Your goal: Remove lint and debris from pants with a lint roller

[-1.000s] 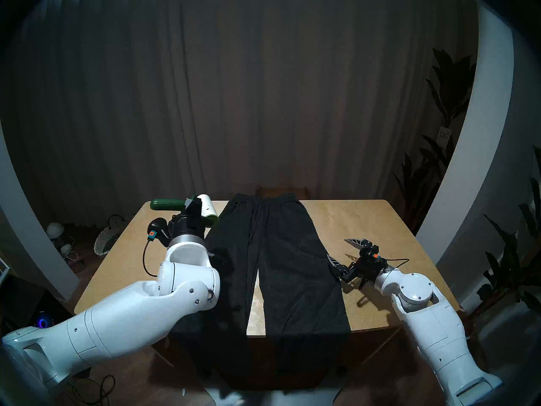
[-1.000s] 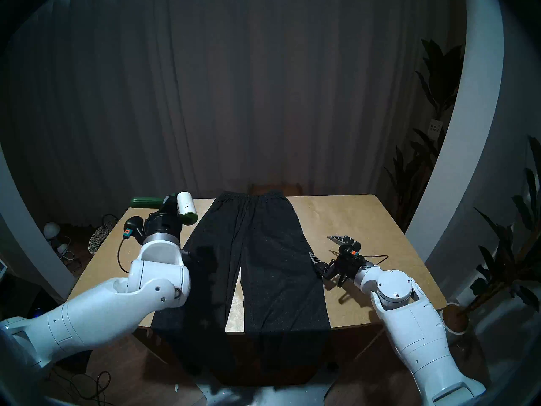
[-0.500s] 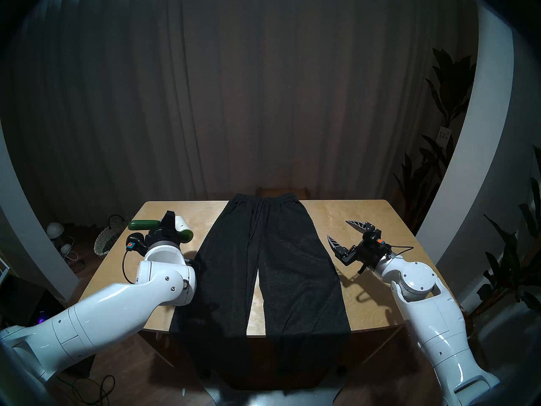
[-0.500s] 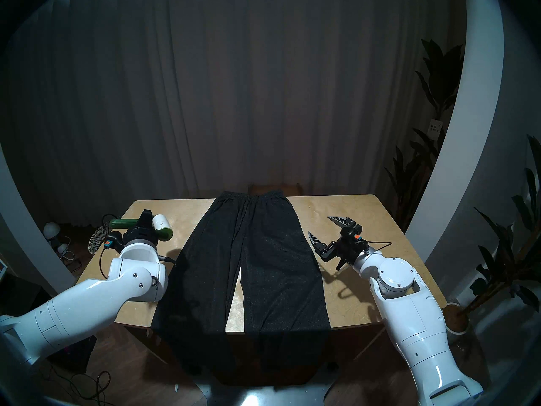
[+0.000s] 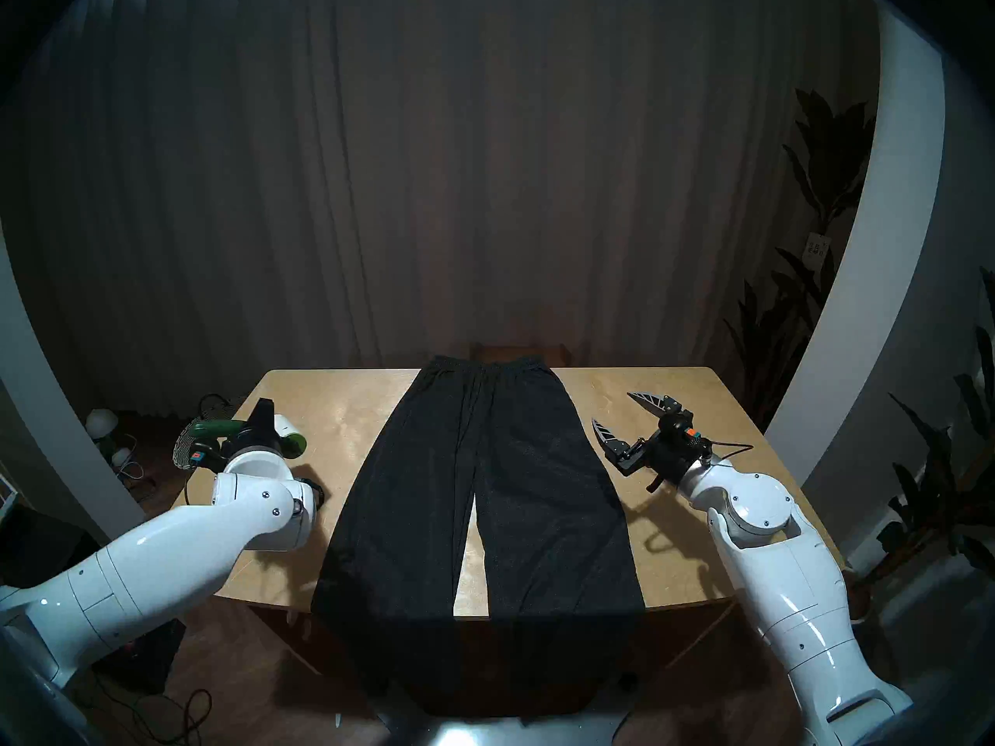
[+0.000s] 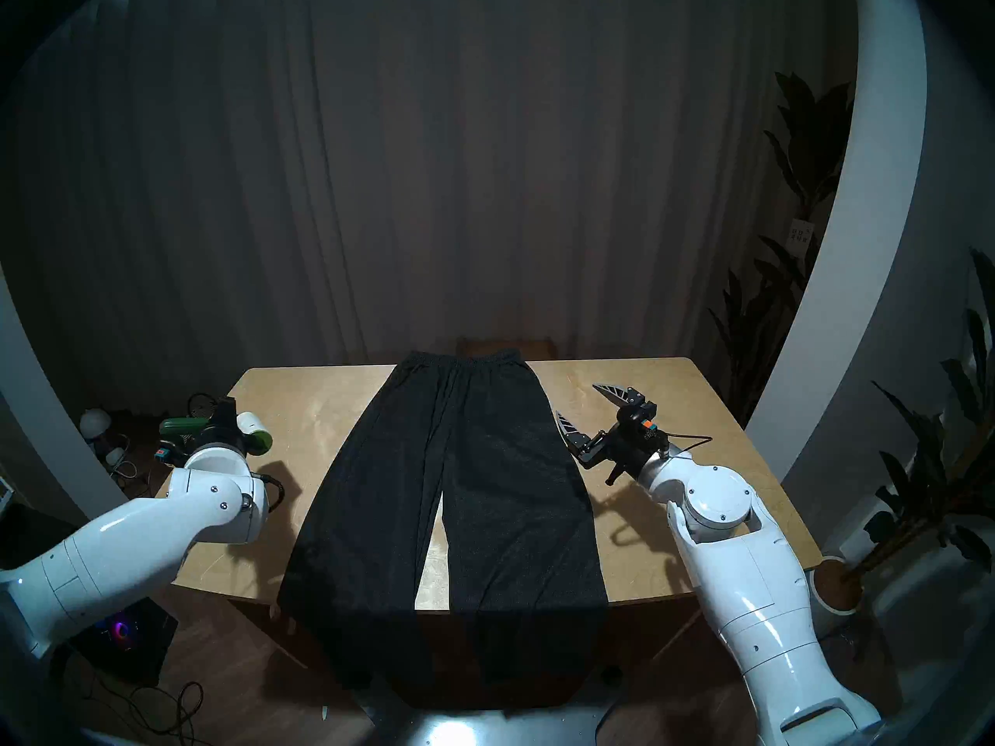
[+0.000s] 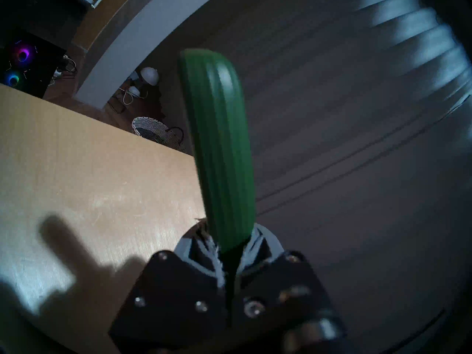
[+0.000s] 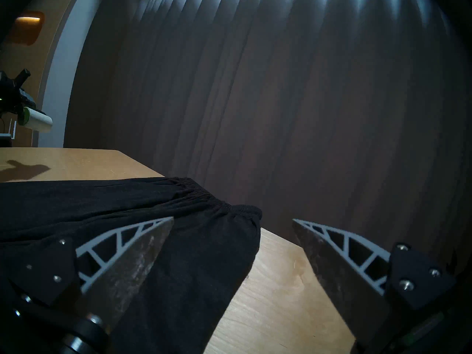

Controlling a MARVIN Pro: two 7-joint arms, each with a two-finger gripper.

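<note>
The dark pants (image 5: pixel 479 492) (image 6: pixel 447 492) lie flat down the middle of the wooden table (image 5: pixel 673 406), waistband at the far edge, legs hanging over the near edge. My left gripper (image 5: pixel 262 417) (image 6: pixel 223 412) is shut on the lint roller (image 5: pixel 285 432) (image 6: pixel 253 430), held above the table's left edge. Its dark green handle (image 7: pixel 219 146) fills the left wrist view. Its white roll shows far off in the right wrist view (image 8: pixel 38 121). My right gripper (image 5: pixel 614 411) (image 6: pixel 576 403) (image 8: pixel 232 220) is open and empty just right of the pants (image 8: pixel 153 243). No lint shows.
A woven basket (image 5: pixel 186 449) (image 7: pixel 150 131) and white lamps (image 5: pixel 102 422) sit on the floor left of the table. Potted plants (image 5: pixel 926 486) stand at the right. A dark curtain (image 5: pixel 484 190) hangs behind the table.
My left arm has carried the lint roller left and toward me, off the pants to the table's left edge. My right gripper has lifted off the pants' right edge and moved slightly away.
</note>
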